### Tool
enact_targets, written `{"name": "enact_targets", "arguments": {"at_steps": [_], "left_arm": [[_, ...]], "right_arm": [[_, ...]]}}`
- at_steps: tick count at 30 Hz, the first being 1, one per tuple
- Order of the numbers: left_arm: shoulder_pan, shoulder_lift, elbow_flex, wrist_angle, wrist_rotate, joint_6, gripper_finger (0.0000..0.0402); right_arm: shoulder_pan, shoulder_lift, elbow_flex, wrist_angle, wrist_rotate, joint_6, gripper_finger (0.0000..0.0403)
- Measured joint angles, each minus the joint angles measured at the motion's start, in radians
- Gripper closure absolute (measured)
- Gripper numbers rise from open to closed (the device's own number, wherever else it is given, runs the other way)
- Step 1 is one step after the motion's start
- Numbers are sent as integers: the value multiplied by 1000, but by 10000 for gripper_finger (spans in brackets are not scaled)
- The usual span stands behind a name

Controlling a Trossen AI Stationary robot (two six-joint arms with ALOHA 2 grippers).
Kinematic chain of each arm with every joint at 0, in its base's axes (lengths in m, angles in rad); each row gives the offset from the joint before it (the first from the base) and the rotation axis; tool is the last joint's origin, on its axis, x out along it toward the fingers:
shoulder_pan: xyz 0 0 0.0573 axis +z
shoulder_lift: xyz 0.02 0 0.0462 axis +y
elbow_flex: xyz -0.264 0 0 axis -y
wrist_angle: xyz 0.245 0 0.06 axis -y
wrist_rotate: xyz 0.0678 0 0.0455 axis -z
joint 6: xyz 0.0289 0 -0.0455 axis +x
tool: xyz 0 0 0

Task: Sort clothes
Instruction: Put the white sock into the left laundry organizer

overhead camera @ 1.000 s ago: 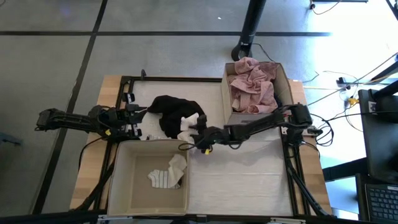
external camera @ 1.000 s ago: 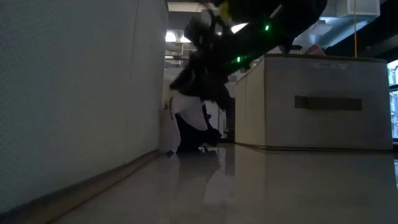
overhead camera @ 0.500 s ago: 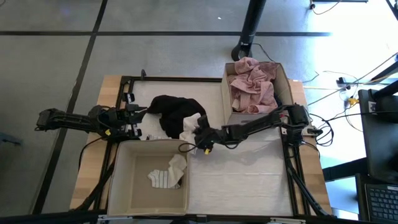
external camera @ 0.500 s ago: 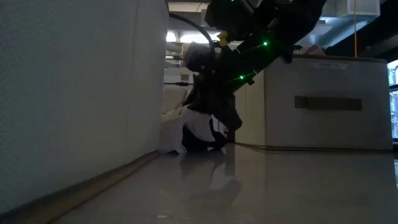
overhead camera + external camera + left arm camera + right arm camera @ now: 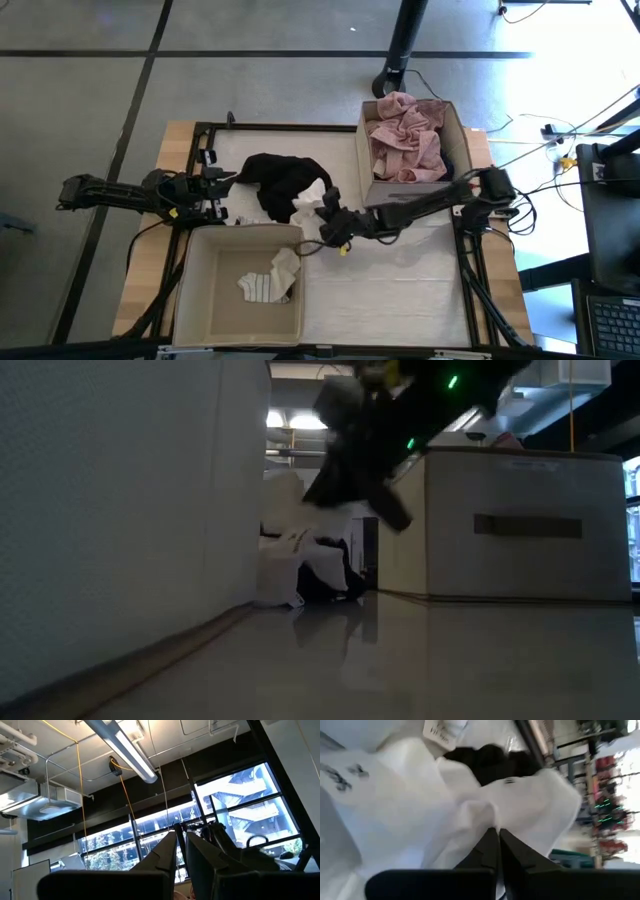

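Observation:
A white garment lies against a black garment at the table's middle, both on the white tabletop. My right gripper reaches in from the right and is shut on the white garment. A dusty pink garment fills the far right beige box. A small white and striped piece lies in the near left beige box. My left gripper waits shut at the left, its fingers pointing up at the ceiling. My right gripper pinches a raised fold of the white garment between its two fingertips. It comes slanting down from the table's right side. The pinched part is drawn up off the table, while the rest of the cloth lies on the table beside the black garment.
The near left box's tall wall stands close beside the right gripper. The far right box stands behind the right arm. Bare white tabletop lies near and right. A dark frame runs round the table.
My right gripper has dipped onto the white garment, taken hold of it, then risen and drawn back a little toward the table's near right. The pinched part of the white garment has come up with it; the rest has stayed on the table.

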Motion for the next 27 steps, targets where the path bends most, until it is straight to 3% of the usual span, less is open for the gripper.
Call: {"name": "enact_targets", "arguments": {"at_steps": [11, 16, 20, 27], "left_arm": [[0, 0, 0, 1, 0, -4, 370], [0, 0, 0, 4, 0, -6, 370], [0, 0, 0, 4, 0, -3, 370], [0, 0, 0, 4, 0, 0, 370]], "right_arm": [[66, -220, 0, -134, 54, -24, 398], [70, -291, 0, -98, 44, -52, 396], [70, -318, 0, -7, -24, -77, 396], [69, -318, 0, 253, -256, -144, 397]]}}
